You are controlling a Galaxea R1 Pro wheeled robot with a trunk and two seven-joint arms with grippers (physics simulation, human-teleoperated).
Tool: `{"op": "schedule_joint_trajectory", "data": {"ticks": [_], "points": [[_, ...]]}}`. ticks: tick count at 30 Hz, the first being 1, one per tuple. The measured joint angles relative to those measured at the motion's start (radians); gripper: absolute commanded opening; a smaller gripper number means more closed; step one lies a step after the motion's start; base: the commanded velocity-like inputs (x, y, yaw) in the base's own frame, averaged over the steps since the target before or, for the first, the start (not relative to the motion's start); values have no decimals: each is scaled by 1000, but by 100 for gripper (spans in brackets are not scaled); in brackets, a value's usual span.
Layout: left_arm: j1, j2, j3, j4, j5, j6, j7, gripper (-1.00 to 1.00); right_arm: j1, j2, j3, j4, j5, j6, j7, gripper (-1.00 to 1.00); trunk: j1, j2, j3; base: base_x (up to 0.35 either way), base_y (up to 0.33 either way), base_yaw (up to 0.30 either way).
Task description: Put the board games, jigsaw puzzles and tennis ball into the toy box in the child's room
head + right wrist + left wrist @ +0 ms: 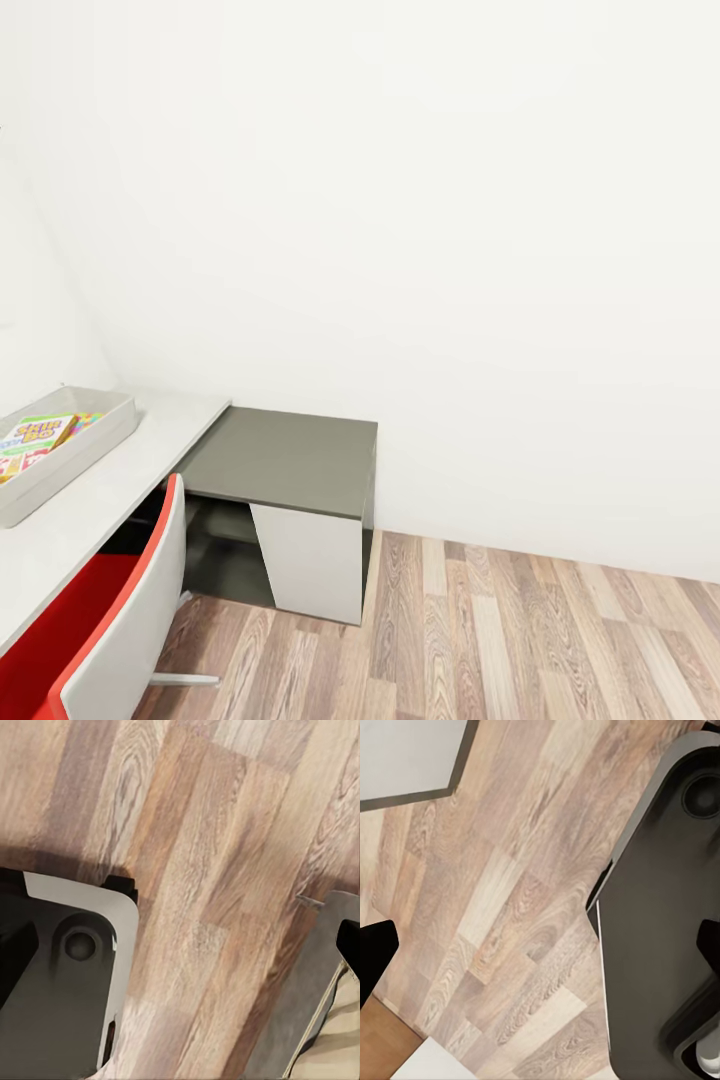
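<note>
At the left edge of the head view, the grey toy box (112, 428) rests on the white table (160, 440). Inside it lies a colourful board game box (35, 436), with another bright multicoloured item (88, 420) beside it. In the left wrist view, my left gripper (544, 960) hangs open over the wooden floor, its dark fingertips (375, 956) at the picture's edges. My right gripper (184, 956) is likewise open above the floor with nothing between its fingers. The bed's edge shows at the lower right of the right wrist view; the tennis ball and other toys are out of view.
A dark grey lower desk (290, 460) on a white panel adjoins the table against the white wall. A red and white chair (120, 610) stands tucked at the table. Wooden floor (520, 640) stretches to the right. My dark grey base (660, 915) sits beneath both grippers.
</note>
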Motion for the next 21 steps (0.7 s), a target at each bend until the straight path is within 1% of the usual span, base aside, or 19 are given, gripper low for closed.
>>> {"op": "schedule_joint_trajectory", "data": {"ticks": [2,4,7,8,9,10,13,16,21], "points": [[0,1,0,0,0,0,0,100,1,3,-2,25,-3,-54,-1,100,0,0,1,0,0,4],[1,1,0,0,0,0,0,100,1,7,-4,50,-1,-86,-3,100,0,0,2,0,0,3],[1,1,0,0,0,-1,0,100,3,42,-6,112,-1,-116,-3,100,0,0,2,0,0,1],[1,1,0,0,0,-1,0,100,4,65,-5,140,0,-122,-4,100,0,0,2,0,0,0],[1,1,0,0,0,-1,0,100,5,78,-7,152,1,-124,-4,100,0,0,2,0,0,0],[1,1,0,0,0,-1,0,100,10,99,-6,169,1,-128,-4,100,0,0,2,0,0,0],[1,1,0,0,0,-1,0,100,14,129,-8,186,1,-134,-4,100,0,0,2,0,0,0],[1,1,0,0,0,-1,0,100,16,142,-9,192,-1,-138,-4,100,0,0,2,0,0,0],[1,1,0,0,1,-3,0,100,18,142,-10,196,-1,-141,-4,100,0,0,2,0,0,0]]}}
